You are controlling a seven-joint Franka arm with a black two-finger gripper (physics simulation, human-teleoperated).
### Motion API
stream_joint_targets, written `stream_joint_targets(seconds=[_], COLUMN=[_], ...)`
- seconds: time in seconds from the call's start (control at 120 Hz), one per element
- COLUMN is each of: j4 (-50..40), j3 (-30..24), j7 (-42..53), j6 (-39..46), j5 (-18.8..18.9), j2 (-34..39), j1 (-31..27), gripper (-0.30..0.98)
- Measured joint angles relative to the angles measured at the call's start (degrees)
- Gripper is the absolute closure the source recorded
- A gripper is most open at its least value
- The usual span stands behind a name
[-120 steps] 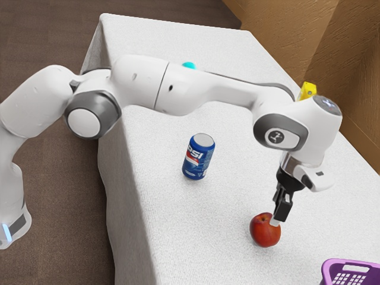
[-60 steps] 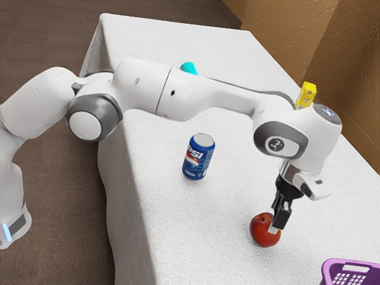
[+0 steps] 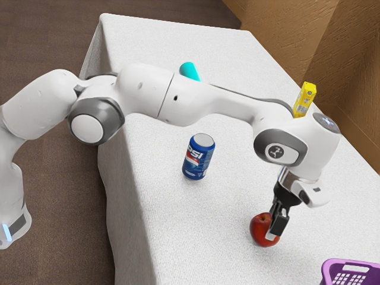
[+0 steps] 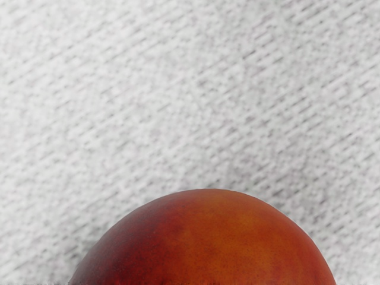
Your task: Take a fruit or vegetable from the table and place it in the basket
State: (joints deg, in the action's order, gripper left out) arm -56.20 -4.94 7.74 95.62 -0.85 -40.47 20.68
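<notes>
The gripper (image 3: 270,229) is low over the red apple (image 3: 257,230) on the white-covered table, in the exterior view's lower right. It stands open, with its near finger in front of the apple's side and the pale tip low against the fruit's outline; the far fingertip is hidden. In the wrist view, the rounded top of the apple (image 4: 214,243) shows large, just under the hand, with table cloth beyond it. Part of the purple basket (image 3: 330,271) is at the exterior view's lower right corner.
A blue Pepsi can (image 3: 198,157) stands upright on the table (image 3: 160,196), toward the exterior view's left from the apple. A turquoise object (image 3: 189,71) lies farther back, partly behind the arm. A yellow carton (image 3: 306,99) shows behind the wrist.
My hand has moved down around the apple, its near fingertip now lower on the fruit's side. The apple, can and basket have stayed in place.
</notes>
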Motion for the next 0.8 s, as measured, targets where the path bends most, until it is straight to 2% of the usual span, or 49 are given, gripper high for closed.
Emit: stream_joint_targets(seconds=[0.267,0.408,0.533,0.7,0.8], j4=[-0.38,-1.02,-0.53,4.69,9.18], j3=[0.19,0.26,0.28,-0.16,-3.12], j7=[0.0,-0.04,-0.1,-0.18,-0.23], j6=[-0.47,-0.65,-1.54,-2.94,-2.36], j5=[-0.89,-1.37,-1.16,-0.96,-0.88], j2=[-1.05,-1.16,-0.63,1.16,1.6], j1=[-0.08,-0.11,-0.07,0.52,0.92], gripper=[0.0,0.16,0.17,0.26,0.23])
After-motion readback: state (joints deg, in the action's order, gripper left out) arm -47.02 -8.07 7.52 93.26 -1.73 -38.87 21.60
